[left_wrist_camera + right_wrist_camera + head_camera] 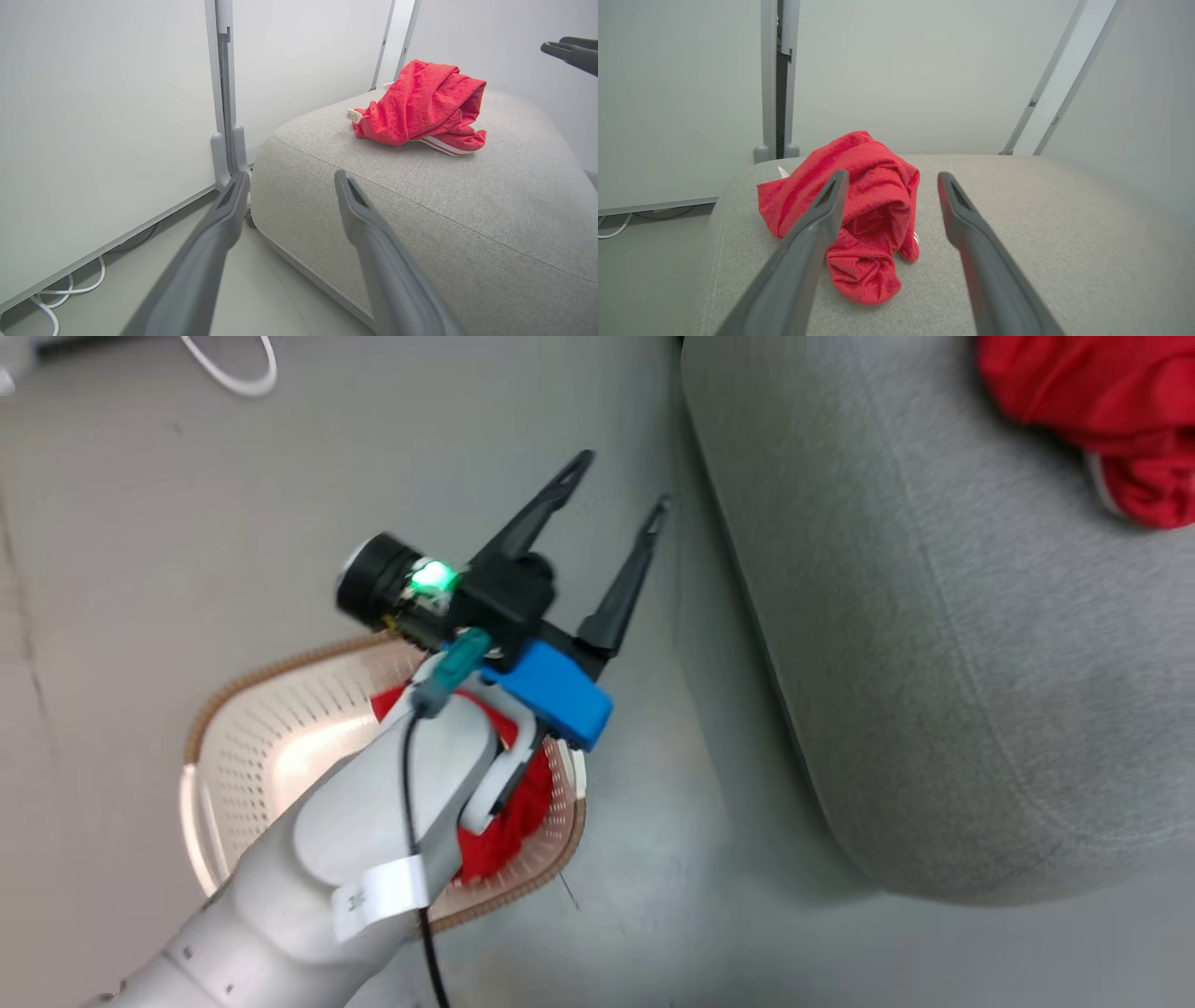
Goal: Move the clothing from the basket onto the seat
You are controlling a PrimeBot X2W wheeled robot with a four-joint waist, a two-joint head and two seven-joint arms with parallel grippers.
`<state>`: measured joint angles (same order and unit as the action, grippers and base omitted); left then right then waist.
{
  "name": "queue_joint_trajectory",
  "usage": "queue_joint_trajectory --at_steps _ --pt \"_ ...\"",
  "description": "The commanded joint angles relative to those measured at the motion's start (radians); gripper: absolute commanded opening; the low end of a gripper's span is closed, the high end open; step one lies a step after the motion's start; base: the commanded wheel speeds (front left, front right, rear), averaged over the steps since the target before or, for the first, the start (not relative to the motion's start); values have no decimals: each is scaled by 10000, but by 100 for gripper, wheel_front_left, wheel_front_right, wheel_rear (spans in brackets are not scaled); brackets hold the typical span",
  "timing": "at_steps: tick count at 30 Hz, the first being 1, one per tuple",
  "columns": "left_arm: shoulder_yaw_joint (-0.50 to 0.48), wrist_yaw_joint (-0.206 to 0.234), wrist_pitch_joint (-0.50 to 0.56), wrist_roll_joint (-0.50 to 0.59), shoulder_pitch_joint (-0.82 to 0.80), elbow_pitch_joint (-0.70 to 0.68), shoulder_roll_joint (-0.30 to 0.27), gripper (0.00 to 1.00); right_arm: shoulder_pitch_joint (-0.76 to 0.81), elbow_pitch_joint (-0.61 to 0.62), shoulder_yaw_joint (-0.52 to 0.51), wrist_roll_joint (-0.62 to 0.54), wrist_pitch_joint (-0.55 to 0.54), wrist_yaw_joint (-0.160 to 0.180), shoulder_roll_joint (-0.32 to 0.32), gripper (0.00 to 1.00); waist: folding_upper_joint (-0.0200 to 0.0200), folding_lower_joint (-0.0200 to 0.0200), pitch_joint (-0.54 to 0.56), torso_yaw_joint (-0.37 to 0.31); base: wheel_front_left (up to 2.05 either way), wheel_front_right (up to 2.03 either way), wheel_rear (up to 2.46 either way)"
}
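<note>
Head view | basket (245,739) holds red garment (525,803) | other garment (1102,394) on seat (934,635) | left pincer (624,481), right pincer (892,175) wide

Light is bright, soft and even in all three views, with no hard shadows. In the head view the seat (934,616) lays a faint, diffuse shadow on the floor (644,877). The basket (243,737) has an inner wall blown out to a pale glow, and a green lamp (432,577) on the wrist blooms. The left claw (623,481) looks slightly smeared. In the wrist views the fingers (201,266) go soft and loom large at the bottom edge, while the red garment (420,102) stays sharp.
</note>
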<state>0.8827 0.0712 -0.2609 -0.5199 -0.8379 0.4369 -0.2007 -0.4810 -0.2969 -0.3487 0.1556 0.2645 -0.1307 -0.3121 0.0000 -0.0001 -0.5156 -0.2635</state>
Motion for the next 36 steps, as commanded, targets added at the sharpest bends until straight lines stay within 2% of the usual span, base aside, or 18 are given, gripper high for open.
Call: queue_joint_trajectory --at_steps 1,7,10,21,36 --pt "-224 69 -43 8 217 -138 -71 100 294 181 83 -72 -2 -1 98 100 0 1 1082 100 0 0 0" --pt "-1796 238 -47 238 1671 -755 -386 100 1199 1430 1195 -96 -2 -1 457 100 0 1 2240 608 0 0 0" --pt "-2577 183 -44 413 2370 -971 -425 100 1532 1812 1710 -56 -2 -1 664 100 0 1 2668 933 0 0 0" --pt "-5152 -169 -46 1334 4677 -1314 -173 100 2640 2192 3290 -17 -2 -1 1290 100 0 1 3789 1914 0 0 0" --pt "-7191 -1242 -47 2511 6622 -891 789 100 3969 1399 3440 178 -3 -1 1716 100 0 1 4819 2599 0 0 0"
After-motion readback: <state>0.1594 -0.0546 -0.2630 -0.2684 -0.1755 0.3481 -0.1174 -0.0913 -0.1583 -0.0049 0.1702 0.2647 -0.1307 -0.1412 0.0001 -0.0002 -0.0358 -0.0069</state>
